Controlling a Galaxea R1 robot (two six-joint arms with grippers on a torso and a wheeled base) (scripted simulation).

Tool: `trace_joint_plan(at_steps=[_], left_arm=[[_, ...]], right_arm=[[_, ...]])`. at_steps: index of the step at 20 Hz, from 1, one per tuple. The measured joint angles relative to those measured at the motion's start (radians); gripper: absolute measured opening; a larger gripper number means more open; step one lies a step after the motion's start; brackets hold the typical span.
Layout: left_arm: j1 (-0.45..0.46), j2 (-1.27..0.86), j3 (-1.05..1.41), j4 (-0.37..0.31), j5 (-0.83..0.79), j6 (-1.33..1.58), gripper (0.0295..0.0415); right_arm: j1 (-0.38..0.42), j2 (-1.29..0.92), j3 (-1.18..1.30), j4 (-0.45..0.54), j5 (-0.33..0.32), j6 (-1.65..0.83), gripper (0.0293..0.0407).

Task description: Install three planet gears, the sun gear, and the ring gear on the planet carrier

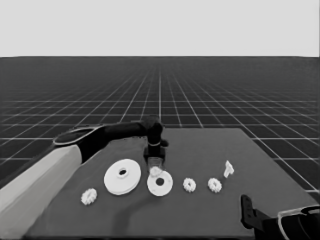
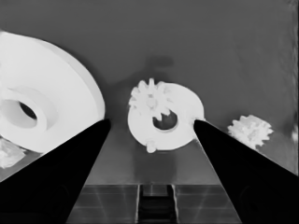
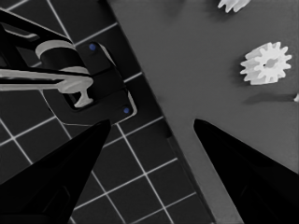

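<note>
We held the left gripper (image 1: 155, 161) above the smaller round part (image 1: 160, 183), its fingers spread apart and empty. One gear (image 2: 148, 98) sat on that part. Three gears (image 1: 89, 196) lay loose on the table (image 1: 260, 150), and the larger round part (image 1: 122, 176) waited just beside. Our right gripper (image 3: 152, 140), fingers apart, idled at the table's near right corner.

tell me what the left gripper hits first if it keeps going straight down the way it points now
Probably the smaller round part, which lies right below the open left gripper, likely at the gear already sitting on it. The larger round part lies off to one side.
</note>
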Motion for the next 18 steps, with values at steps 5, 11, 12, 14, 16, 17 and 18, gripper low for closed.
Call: trace_joint_plan(at_steps=[5, 11, 12, 14, 16, 17, 18], left_arm=[[-0.016, -0.001, 0.004, -0.016, 0.006, -0.002, 0.0385], [0.028, -0.909, 0.824, 0.022, -0.025, 0.07, 0.0385], [0.029, -0.937, 0.819, 0.02, -0.033, 0.107, 0.0385], [0.03, -0.961, 0.811, 0.018, -0.041, 0.142, 0.0385], [0.03, -0.968, 0.809, 0.016, -0.043, 0.155, 0.0385], [0.126, -0.951, 0.771, 0.102, -0.098, 0.166, 0.0385], [0.188, -0.934, 0.737, 0.149, -0.132, 0.175, 0.0385]], right_arm=[[0.0, 0.0, 0.0, 0.0, 0.0, 0.0, 0.0385], [0.0, 0.0, 0.0, 0.0, 0.0, 0.0, 0.0385], [0.0, 0.0, 0.0, 0.0, 0.0, 0.0, 0.0385], [0.0, 0.0, 0.0, 0.0, 0.0, 0.0, 0.0385], [0.0, 0.0, 0.0, 0.0, 0.0, 0.0, 0.0385], [0.0, 0.0, 0.0, 0.0, 0.0, 0.0, 0.0385], [0.0, 0.0, 0.0, 0.0, 0.0, 0.0, 0.0385]])
